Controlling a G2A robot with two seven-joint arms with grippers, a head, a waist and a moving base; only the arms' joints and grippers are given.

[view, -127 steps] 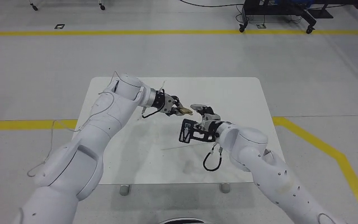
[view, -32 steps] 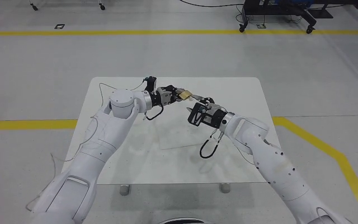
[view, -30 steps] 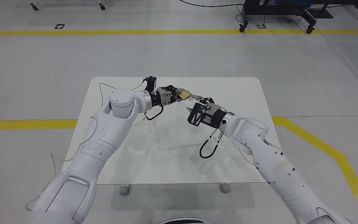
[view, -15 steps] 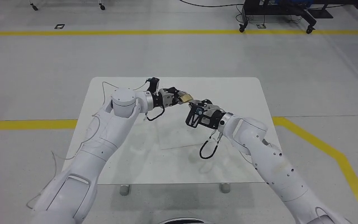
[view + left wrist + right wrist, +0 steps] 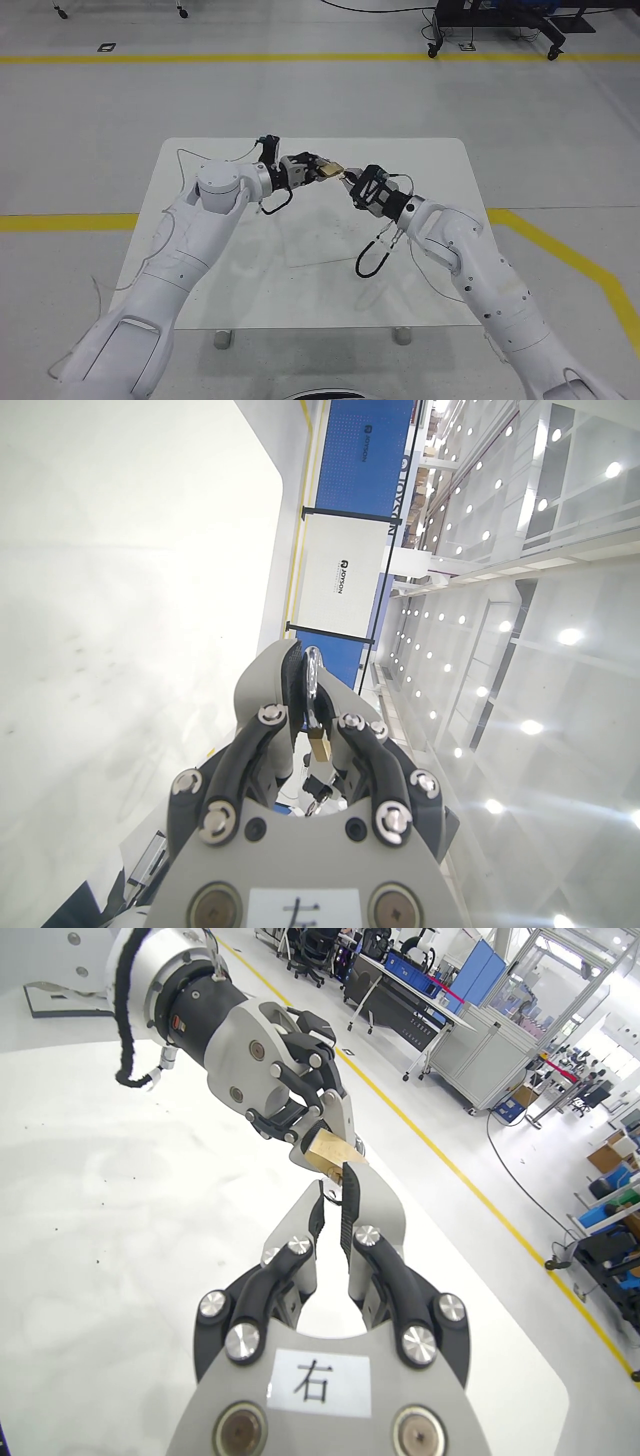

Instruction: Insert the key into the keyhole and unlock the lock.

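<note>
Insertion step: left gripper [image 5: 320, 170] clamped the small brass padlock [image 5: 329, 1151] above the white bench [image 5: 420, 160]. Right gripper [image 5: 352, 183] pinched the small silver key [image 5: 330, 1188], tip in the padlock's underside. Next likely needed the right gripper to open and let go of the key.

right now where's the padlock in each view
Top view: padlock over the far half of the white table, held by the left gripper, the right gripper close beside it.
Left wrist view: padlock between that gripper's own jaws.
Right wrist view: padlock just past the key in the right gripper, held by the left gripper.
Shared landmark: the white table.
</note>
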